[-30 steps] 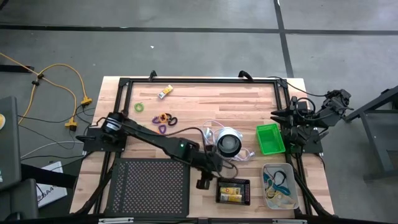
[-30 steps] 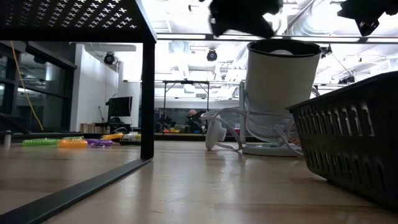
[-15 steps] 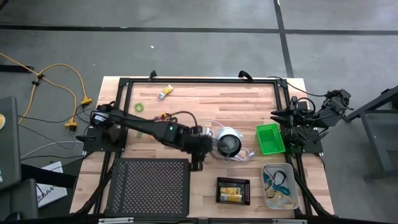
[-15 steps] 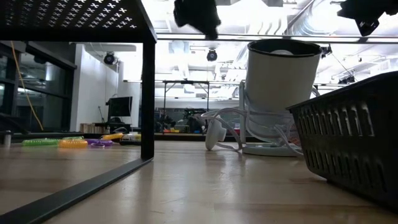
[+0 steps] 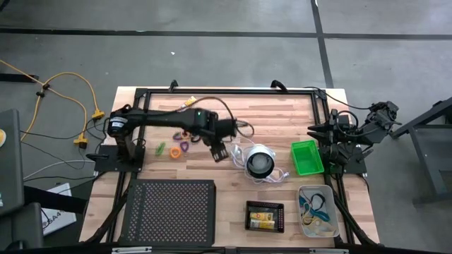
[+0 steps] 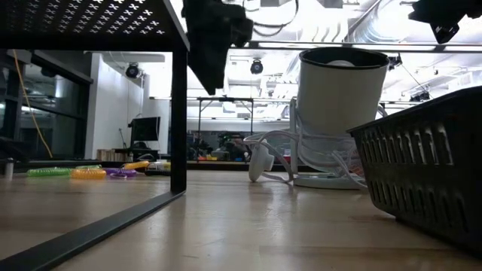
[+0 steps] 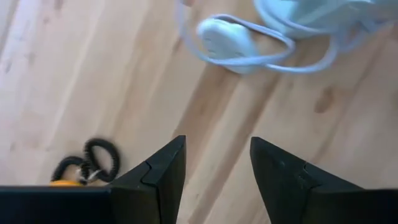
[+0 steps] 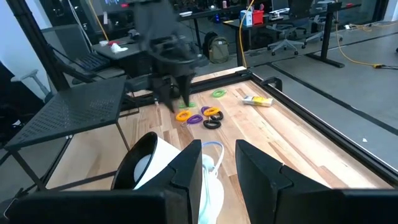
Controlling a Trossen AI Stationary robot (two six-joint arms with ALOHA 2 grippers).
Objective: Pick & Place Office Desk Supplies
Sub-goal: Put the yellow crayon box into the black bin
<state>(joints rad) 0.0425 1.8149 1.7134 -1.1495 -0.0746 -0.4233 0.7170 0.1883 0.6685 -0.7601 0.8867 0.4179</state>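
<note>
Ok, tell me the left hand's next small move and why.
Probably shift the left hand toward the yellow-and-white pack near the table's far edge. The hand is open and empty, hovering beside the white cord, and the pack lies loose on the wood nearby.

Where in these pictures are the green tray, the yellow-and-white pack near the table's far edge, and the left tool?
green tray (image 5: pixel 313 168), high view, right of middle
yellow-and-white pack (image 8: pixel 257 100), right wrist view, middle
left tool (image 7: pixel 217 171), left wrist view, bottom

LEFT ARM: extended across the table's middle, wrist angled downward | LEFT GRIPPER (image 5: pixel 218 152): fingers parted, nothing between them, raised above the tabletop | RIGHT ARM: folded at the table's right edge | RIGHT GRIPPER (image 8: pixel 214 163): fingers apart, nothing held
</note>
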